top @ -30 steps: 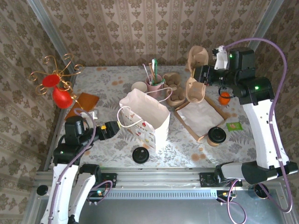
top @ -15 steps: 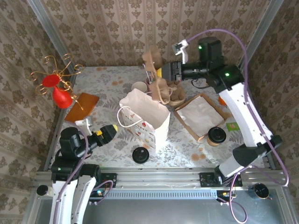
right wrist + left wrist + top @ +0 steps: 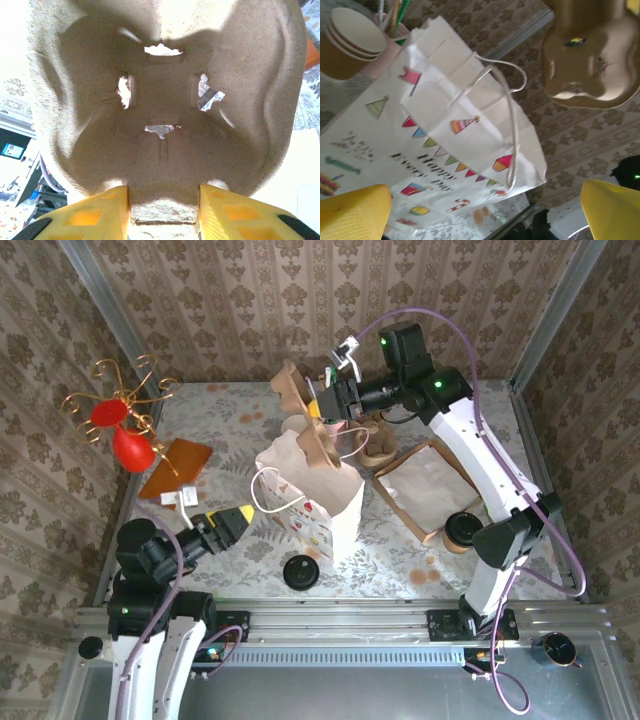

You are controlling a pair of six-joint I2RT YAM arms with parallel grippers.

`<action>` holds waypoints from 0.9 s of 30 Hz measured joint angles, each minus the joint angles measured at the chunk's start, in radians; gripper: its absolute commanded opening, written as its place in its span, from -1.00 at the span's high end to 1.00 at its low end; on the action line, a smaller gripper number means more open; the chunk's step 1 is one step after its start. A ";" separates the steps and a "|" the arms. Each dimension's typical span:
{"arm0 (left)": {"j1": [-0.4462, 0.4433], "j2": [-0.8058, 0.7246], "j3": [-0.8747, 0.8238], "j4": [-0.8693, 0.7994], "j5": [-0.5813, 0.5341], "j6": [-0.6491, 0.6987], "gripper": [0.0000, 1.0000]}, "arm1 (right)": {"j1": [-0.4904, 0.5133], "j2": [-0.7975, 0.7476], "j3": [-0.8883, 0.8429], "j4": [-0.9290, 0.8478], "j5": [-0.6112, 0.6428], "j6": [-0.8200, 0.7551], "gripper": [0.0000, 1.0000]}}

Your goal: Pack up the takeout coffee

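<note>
Early in the packing, to judge by how things lie. Takeout coffee not yet in the white paper bag: stands on the table to the right of the bag and well apart from it, just beside the near corner of the shallow cardboard tray, touched by neither gripper. Upright, long axis vertical, black lid pointing up and base on the tabletop. Above the bag's open mouth, a moulded-pulp cup carrier hanging on edge, pinched at its middle by the right gripper; lower end still clear above the bag's rim. In the right wrist view, yellow fingertips closed on the middle of that carrier, its hollows facing the camera. Left gripper at the bag's left side, aimed at it, jaws wide apart and gripping nothing; the bag's printed face and string handle framed between its fingers. Probably left to do: lower the carrier in, then fetch the coffee, keep it level with the lid up, and set it down inside the bag.
</note>
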 measured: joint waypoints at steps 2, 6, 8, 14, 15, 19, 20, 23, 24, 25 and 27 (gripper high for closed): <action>0.000 0.062 0.013 0.050 0.025 -0.011 -0.78 | 0.004 0.018 0.019 -0.029 -0.004 -0.024 0.24; -0.006 0.198 0.043 0.146 0.070 -0.031 -0.53 | 0.014 0.060 0.064 -0.113 -0.006 -0.086 0.23; -0.030 0.252 0.050 0.184 0.079 -0.033 -0.33 | 0.021 0.086 0.101 -0.167 -0.009 -0.123 0.23; -0.183 0.342 0.056 0.232 0.069 -0.003 0.44 | 0.053 0.191 0.263 -0.370 -0.007 -0.256 0.24; -0.200 0.346 0.056 0.231 0.066 0.005 0.56 | 0.059 0.210 0.289 -0.408 -0.007 -0.279 0.25; -0.219 0.346 0.056 0.227 0.049 0.031 0.81 | 0.070 0.244 0.306 -0.502 0.002 -0.336 0.24; -0.219 0.345 0.056 0.224 0.046 0.035 0.84 | 0.071 0.247 0.306 -0.515 0.004 -0.343 0.25; -0.219 0.341 0.056 0.212 0.039 0.047 0.89 | 0.071 0.249 0.300 -0.548 0.010 -0.365 0.25; -0.219 0.340 0.056 0.211 0.036 0.051 0.91 | 0.071 0.249 0.297 -0.557 0.013 -0.370 0.25; -0.219 0.340 0.056 0.210 0.035 0.054 0.92 | 0.071 0.249 0.292 -0.561 0.014 -0.375 0.25; -0.219 0.339 0.056 0.207 0.033 0.061 0.93 | 0.071 0.249 0.277 -0.569 0.019 -0.385 0.25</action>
